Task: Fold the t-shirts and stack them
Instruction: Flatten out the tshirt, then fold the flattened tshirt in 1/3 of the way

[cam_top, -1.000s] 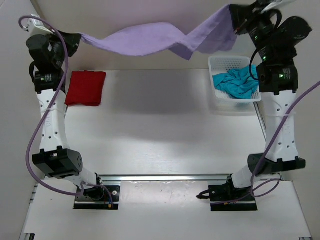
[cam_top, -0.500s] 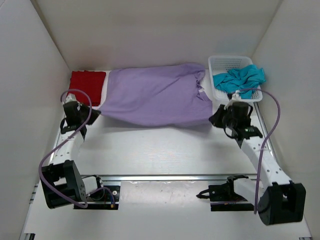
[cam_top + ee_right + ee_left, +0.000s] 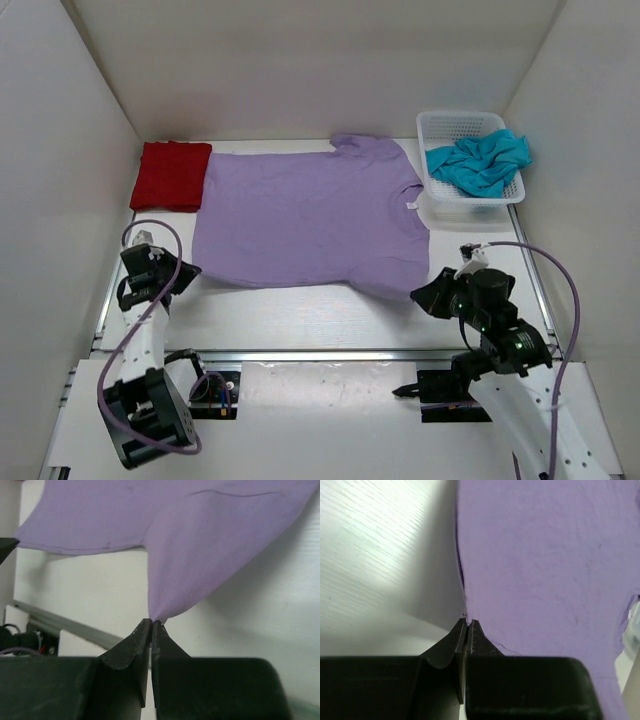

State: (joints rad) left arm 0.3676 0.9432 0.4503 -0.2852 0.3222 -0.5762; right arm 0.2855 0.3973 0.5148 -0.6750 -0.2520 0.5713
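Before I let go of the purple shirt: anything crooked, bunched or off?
Nothing serious. The purple shirt lies flat, but its near right corner is drawn to a point by the right gripper. The teal shirt sits crumpled in the basket, draping over its right rim. The red shirt is neatly folded.

Lavender t-shirt (image 3: 310,215) lies spread flat mid-table, folded red t-shirt (image 3: 172,175) at its left, crumpled teal t-shirt (image 3: 480,165) right.

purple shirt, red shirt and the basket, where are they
purple shirt (image 3: 300,215), top view, middle of the body
red shirt (image 3: 172,175), top view, middle of the folded square
basket (image 3: 460,114), top view, bare far rim
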